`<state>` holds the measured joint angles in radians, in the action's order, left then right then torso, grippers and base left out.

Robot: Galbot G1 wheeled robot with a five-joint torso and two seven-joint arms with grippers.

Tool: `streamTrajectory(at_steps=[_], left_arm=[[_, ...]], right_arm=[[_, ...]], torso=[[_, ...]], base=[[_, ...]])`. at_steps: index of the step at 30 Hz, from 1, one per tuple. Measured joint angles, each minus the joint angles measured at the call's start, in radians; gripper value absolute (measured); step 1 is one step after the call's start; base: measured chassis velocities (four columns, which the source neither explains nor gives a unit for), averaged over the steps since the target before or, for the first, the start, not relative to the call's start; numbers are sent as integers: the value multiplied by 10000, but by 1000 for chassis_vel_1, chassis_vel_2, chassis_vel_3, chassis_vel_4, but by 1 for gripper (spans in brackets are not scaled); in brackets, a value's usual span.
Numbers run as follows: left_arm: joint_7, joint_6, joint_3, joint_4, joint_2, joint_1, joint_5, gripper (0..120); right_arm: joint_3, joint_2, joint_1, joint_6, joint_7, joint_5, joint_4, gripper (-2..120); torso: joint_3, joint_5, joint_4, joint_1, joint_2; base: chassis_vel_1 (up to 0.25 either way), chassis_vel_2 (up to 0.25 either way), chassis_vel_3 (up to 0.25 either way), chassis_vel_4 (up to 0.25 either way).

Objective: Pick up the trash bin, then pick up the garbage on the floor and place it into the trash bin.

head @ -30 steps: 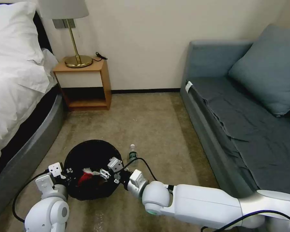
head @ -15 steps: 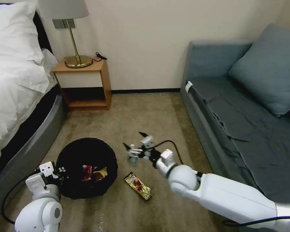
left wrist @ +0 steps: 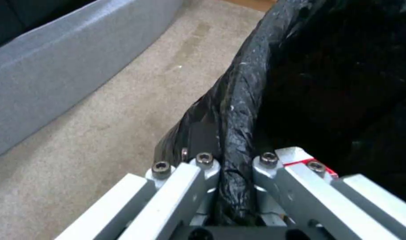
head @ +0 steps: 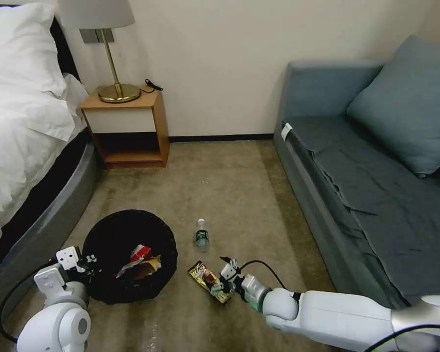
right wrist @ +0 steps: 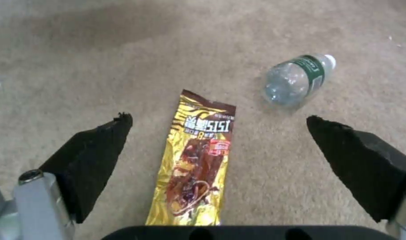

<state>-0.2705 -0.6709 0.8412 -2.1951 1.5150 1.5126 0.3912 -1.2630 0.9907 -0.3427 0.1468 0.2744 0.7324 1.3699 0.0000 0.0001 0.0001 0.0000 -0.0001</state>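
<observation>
**Now over the wrapper, bin held at its rim**

I am holding the trash bin (head: 129, 254) with my left pincer (left wrist: 236, 166), which is clenched on the rim and its black liner, one finger outside and one inside. The bin is held up off the carpet (head: 239, 195) beside the bed (head: 24, 161), and a red-white snack packet (head: 141, 253) and a brown paper wrapper (head: 142, 268) are lying inside it. I am hovering my right pincer (right wrist: 218, 133) low over the yellow-red candy wrapper (right wrist: 196, 160), with both black pads (right wrist: 96, 156) spread wide, one on each side of it and not touching it. That wrapper is lying flat on the carpet just beside the bin. The clear plastic bottle (head: 201, 235) with the green label is lying on its side near the wrapper, apart from it, farther toward the wall.
</observation>
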Motion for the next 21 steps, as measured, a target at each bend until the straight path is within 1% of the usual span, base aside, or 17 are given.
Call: streamTrajectory(at_steps=[3,5,7,8,11,13,15,21], left_arm=[[0,5,-9,55,14,-20,-6,3],[0,7,-11,64,15,-29,-7,3],[4,29,-25,96,29,-29,-15,3],[4,29,-25,96,29,-29,-15,3],[13,50,-44,100,58,-5,-46,3],[16,56,-51,102,70,-5,-61,3],[24,69,-85,116,99,-11,-113,3],[36,89,-84,194,85,-38,-123,3]], right_arm=[[-726,201,583,-92,-184,287,-195,100],[-908,234,688,-104,-214,343,-228,100],[-1470,443,976,-178,-418,575,-447,100],[-1470,443,976,-178,-418,575,-447,100],[-1962,691,1284,-256,-896,909,-755,100],[-2026,747,1327,-256,-1005,941,-822,100],[-2226,1017,1389,-291,-1279,1186,-1131,100],[-2392,1339,1181,-167,-1308,1165,-1642,100]], torso=[[0,-2,1,0,0],[0,-3,0,0,0],[0,-2,-2,0,-1],[0,-2,-2,0,-1],[0,-2,-1,0,0],[0,-2,0,0,0],[0,0,-1,0,0],[0,-1,-2,0,0]], base=[[0,0,0,0],[0,0,0,0],[0,0,0,0],[0,0,0,0],[0,0,0,0],[0,0,0,0],[0,0,0,0],[0,0,0,0]])
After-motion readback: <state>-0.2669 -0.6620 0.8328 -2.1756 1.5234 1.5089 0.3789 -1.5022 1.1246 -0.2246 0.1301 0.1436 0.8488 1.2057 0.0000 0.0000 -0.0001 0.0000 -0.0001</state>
